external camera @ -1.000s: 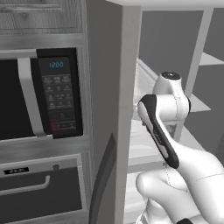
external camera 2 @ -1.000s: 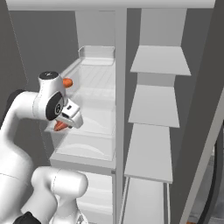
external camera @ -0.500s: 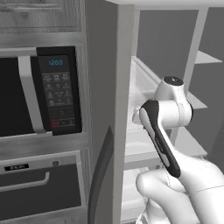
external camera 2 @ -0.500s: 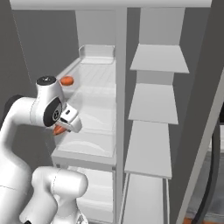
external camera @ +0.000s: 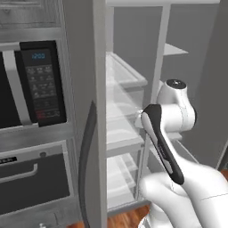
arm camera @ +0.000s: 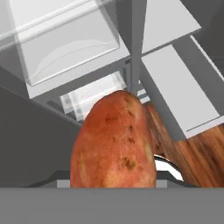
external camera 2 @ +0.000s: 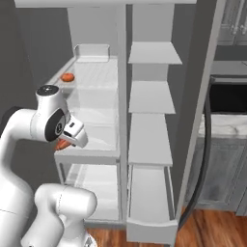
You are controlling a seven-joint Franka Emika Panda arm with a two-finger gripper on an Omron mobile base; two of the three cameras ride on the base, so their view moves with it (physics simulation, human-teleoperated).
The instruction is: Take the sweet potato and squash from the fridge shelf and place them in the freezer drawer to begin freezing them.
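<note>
Fridge front: sweet potato [arm camera: 114, 142] between fingers

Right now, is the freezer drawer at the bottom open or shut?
Open. The freezer drawer sticks out past the fridge front, and you can see down into it. Nothing shows inside.

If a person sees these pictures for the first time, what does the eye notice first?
First, the big orange-brown sweet potato, held in the gripper in front of the open grey fridge. Next, the pale freezer drawer standing pulled out at the bottom right, and a small orange item on the upper left shelf.
</note>
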